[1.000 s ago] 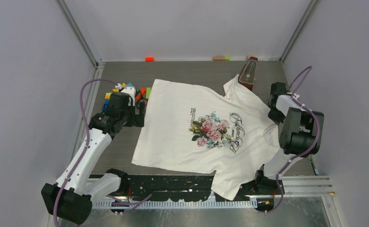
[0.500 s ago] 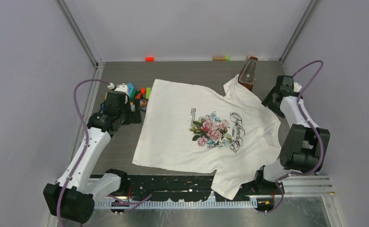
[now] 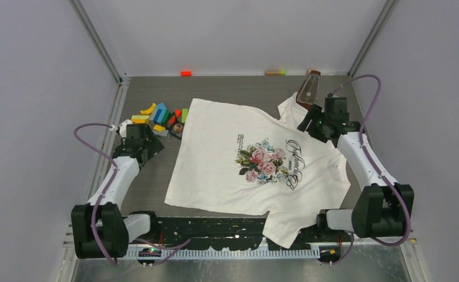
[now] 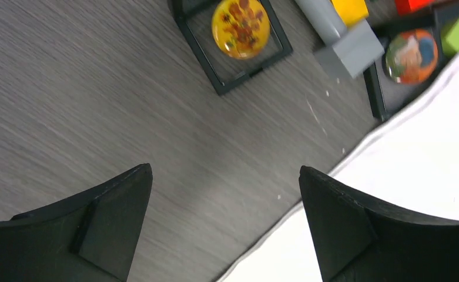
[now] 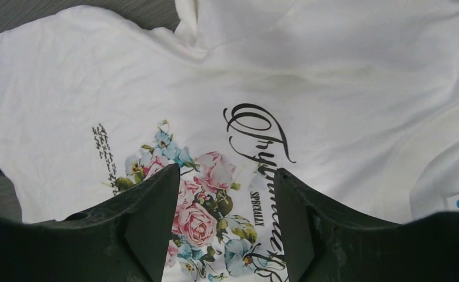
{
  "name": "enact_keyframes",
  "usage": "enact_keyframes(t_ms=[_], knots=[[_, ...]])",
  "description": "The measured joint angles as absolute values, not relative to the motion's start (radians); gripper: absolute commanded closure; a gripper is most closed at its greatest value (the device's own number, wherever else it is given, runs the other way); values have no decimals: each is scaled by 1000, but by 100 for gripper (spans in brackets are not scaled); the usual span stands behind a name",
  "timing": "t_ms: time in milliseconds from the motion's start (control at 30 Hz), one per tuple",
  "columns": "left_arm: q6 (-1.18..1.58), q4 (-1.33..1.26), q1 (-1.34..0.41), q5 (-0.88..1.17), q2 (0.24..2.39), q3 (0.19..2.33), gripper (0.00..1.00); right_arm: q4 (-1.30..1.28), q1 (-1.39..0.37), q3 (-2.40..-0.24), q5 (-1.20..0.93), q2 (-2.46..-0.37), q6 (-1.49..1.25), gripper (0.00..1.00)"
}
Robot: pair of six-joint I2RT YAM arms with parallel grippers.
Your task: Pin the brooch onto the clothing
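Task was barely started as far as we could judge: no brooch sat on the shirt (image 3: 256,158), and no pin showed on its front in the top or right wrist view. Both brooches lay off the cloth on the table (image 3: 227,88), each in a black square frame. In the left wrist view we saw a yellow sunflower brooch (image 4: 240,28) well clear of the shirt's edge. An orange brooch (image 4: 412,56) lay right at that edge, next to the gray and colored blocks (image 3: 156,114). The left gripper (image 4: 224,176) hung over bare table near them, jaws spread wide, holding nothing. The right gripper (image 5: 227,171) hovered over the print, jaws apart and empty, shirt visible between them. Left to do, by our read: pick a brooch out of its frame, carry it over, pin it; so basically everything. The shirt was white and short-sleeved, spread front up in the middle of the table. Its collar pointed to the right arm's side and its hem to the left arm's. Pink roses with blue flowers and green leaves sat mid-chest, with dark cursive lettering beside them and a small block of dark text on the other side. It lay mostly flat, with soft creases near the collar. The far sleeve touched a brown wooden thing (image 3: 309,88), and the near sleeve draped over the table's near edge.
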State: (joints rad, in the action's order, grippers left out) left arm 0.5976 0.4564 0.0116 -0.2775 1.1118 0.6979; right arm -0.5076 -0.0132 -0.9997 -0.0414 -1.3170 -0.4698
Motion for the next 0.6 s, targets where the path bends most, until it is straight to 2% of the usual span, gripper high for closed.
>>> enact_keyframes(t_ms=[100, 267, 333, 600], knots=[[633, 390, 47, -295, 1179, 697, 3, -503, -41, -985, -88, -1285, -481, 38], [673, 304, 62, -300, 1298, 705, 21, -491, -80, -983, -157, -1266, -493, 42], [678, 279, 64, -300, 1341, 713, 24, -491, -86, -983, -176, -1266, -496, 42], [672, 213, 67, -320, 1451, 790, 25, -487, -100, -983, -204, -1266, -500, 43]])
